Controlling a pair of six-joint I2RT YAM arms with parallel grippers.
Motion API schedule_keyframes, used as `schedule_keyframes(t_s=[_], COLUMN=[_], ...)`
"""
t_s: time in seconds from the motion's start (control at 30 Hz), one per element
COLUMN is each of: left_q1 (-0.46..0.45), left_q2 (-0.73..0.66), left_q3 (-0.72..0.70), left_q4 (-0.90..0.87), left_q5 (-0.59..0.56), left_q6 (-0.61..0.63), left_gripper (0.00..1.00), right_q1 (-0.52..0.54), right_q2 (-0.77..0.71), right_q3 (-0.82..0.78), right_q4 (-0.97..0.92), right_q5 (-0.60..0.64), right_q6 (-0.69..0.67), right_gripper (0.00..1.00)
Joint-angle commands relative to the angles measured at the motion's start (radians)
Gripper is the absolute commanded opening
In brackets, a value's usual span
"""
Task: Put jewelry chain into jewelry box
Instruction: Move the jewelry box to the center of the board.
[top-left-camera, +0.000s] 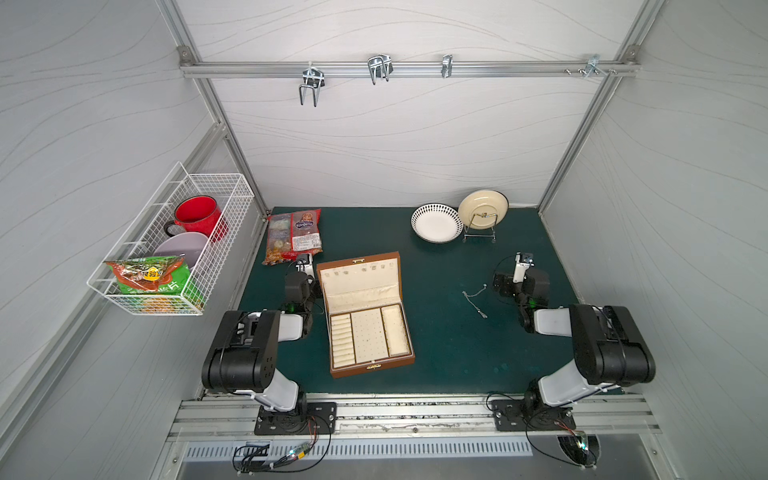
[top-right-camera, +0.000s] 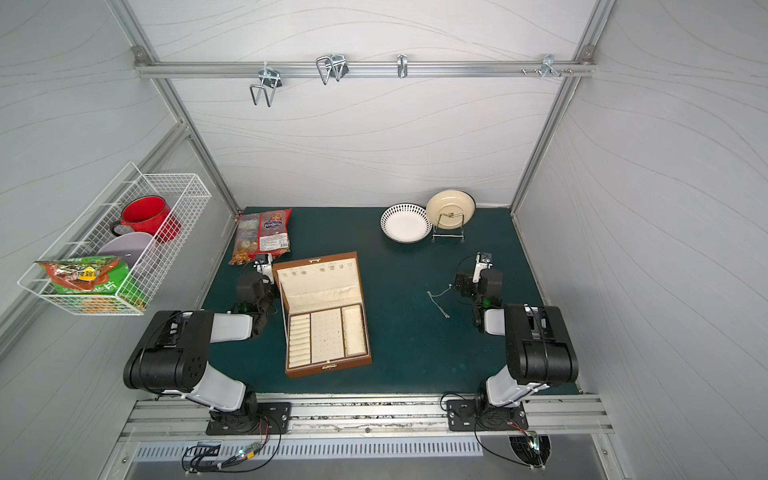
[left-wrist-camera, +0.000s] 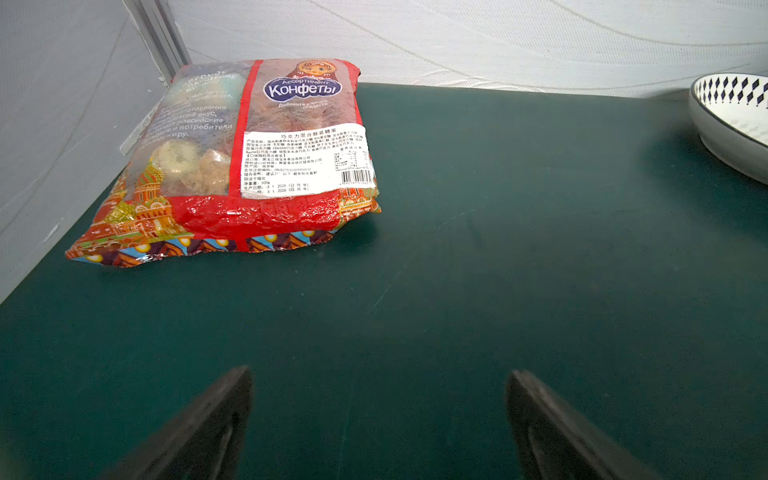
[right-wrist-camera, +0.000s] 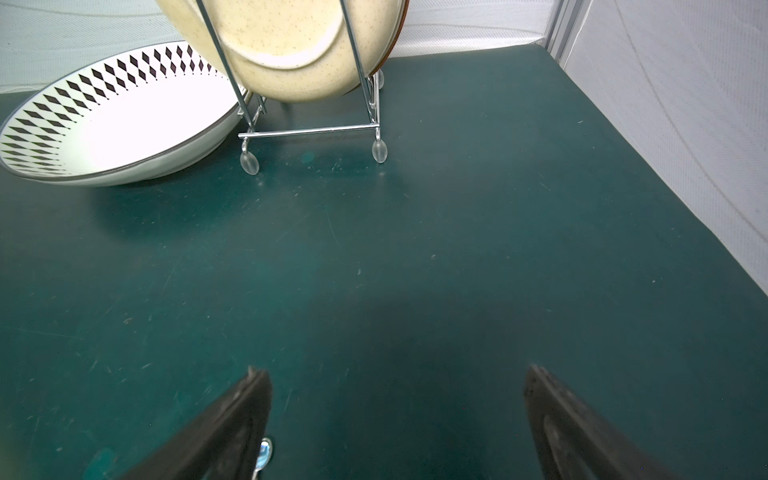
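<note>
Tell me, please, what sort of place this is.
Probably a robot test cell: panel walls on an aluminium frame, a left arm and right arm bolted to a rail, and props like a box on a green mat.

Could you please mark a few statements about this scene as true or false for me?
1. The box is open. True.
2. The chain lies in the box. False: it lies on the mat, apart from the box.
3. The left gripper and right gripper are both open and empty. True.
4. The mug stands on the mat. False: it sits in the wall basket.
5. The plate leans in a stand. True.
</note>
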Motion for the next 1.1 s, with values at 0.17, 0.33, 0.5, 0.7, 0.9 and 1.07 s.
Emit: schedule_keyframes(t_s=[0.17, 0.33, 0.5, 0.7, 0.9, 1.07], left_q1=[0.008, 0.012, 0.014, 0.014, 0.014, 0.014], left_q2=[0.005, -0.033, -0.137, -0.226, -0.300, -0.362], left_q3=[0.014, 0.055, 0.232, 0.373, 0.563, 0.629], left_q4=[0.032, -0.063, -0.443, -0.738, -1.191, -1.464], left_q5=[0.011, -0.071, -0.213, -0.473, -0.487, -0.380], left_q6=[0.006, -0.024, -0.075, -0.275, -0.533, -0.611], left_gripper=[1.00, 1.00, 1.00, 1.00, 1.00, 0.97], right_q1=[-0.002, 0.015, 0.043, 0.024, 0.025, 0.142], right_q2=[0.000, -0.035, -0.201, -0.398, -0.423, -0.395], right_q3=[0.012, 0.007, 0.084, 0.183, 0.359, 0.442], right_q4=[0.015, 0.006, -0.248, -0.540, -0.812, -0.880], right_q5=[-0.004, 0.050, 0.186, 0.219, 0.165, -0.035], right_q6=[0.010, 0.005, 0.034, 0.337, 0.574, 0.515], right_gripper=[0.99, 0.99, 0.99, 0.99, 0.99, 0.99])
